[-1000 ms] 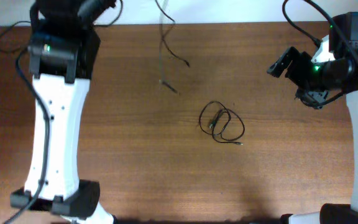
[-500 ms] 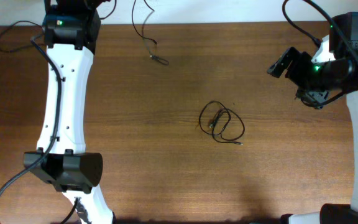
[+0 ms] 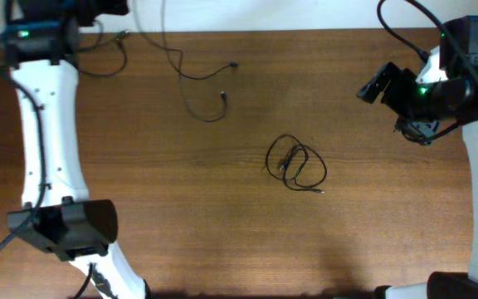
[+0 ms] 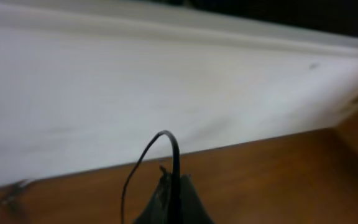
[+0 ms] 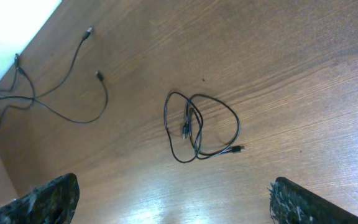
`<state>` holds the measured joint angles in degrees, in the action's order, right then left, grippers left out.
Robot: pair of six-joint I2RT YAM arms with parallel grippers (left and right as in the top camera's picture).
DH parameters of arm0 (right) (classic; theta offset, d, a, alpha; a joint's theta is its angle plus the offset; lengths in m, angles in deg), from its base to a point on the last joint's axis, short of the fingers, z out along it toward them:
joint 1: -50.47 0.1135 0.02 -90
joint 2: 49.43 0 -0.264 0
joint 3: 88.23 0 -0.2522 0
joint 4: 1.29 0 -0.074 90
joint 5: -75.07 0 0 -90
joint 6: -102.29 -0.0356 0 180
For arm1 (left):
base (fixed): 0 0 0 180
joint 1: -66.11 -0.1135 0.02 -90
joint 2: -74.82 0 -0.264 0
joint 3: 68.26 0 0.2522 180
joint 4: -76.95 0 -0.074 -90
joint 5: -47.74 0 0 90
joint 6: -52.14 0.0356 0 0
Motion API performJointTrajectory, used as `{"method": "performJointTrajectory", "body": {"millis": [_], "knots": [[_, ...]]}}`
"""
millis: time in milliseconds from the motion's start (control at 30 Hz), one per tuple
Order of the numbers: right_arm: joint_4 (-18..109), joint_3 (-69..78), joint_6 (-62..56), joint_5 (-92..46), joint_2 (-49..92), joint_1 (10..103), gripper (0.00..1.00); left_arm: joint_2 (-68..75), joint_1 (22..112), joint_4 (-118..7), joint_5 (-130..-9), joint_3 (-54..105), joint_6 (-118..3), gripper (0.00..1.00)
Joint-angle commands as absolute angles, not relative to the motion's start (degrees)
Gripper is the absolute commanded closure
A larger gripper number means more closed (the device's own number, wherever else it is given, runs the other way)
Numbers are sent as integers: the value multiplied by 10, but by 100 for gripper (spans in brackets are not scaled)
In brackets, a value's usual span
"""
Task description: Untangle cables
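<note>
Brown wood-grain table, white surface beyond its far edge.

Left gripper: jaws fully closed, pinching a thin black cord that arches up out of the fingertips and drops to the left. In the wrist view it sits at the far edge of the table, against the white surface. The left arm reaches into the far left corner.

Loose cable: comes in from the far edge and trails toward mid-table. Two free ends are visible, one connector tip and a second one just beside it, with a slack curve below. I cannot tell whether this is one cord or two. From the right wrist it shows as long strands at the upper left.

Coiled cable: lies flat near the table's middle, well apart from the loose cable, in a few overlapping loops with small tips inside the coil and one tail sticking out. Nothing touches it.

Right gripper: jaws spread wide and holding nothing, hanging above the table with the coil in front of it. Overhead it is off to the right side, well apart from both cables.
</note>
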<state>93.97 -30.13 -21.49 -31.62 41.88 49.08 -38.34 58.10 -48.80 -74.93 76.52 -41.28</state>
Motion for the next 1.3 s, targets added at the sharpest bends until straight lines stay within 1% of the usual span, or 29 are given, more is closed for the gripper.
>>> {"method": "performJointTrajectory", "body": {"millis": [0,33,100,167,233,300,500,600,733,933,1000,1267], "knots": [[940,-309,-209,-307,419,493,2,-388,519,-476,-753,753,-343,95],[939,-309,-209,-307,419,493,2,-388,505,-476,-753,747,-343,92],[939,-309,-209,-307,419,493,2,-388,475,-485,-753,727,-325,91],[939,-309,-209,-307,419,493,1,-388,459,-486,-753,713,-265,89],[939,-309,-209,-307,419,493,2,-388,448,-487,-753,697,-205,82],[939,-309,-209,-307,419,493,2,-388,437,-500,-753,669,-170,82],[939,-309,-209,-306,419,493,1,-393,419,-538,-753,615,-110,94],[939,-309,-209,-292,419,493,2,-406,409,-539,-724,612,-98,100],[939,-309,-209,-292,419,493,2,-427,385,-546,-694,611,-98,100],[939,-309,-209,-292,419,493,1,-466,343,-549,-681,610,-37,100],[939,-309,-209,-292,419,493,2,-480,329,-550,-651,610,-35,100],[937,-309,-209,-292,419,493,2,-513,277,-555,-595,608,-33,100]]}}
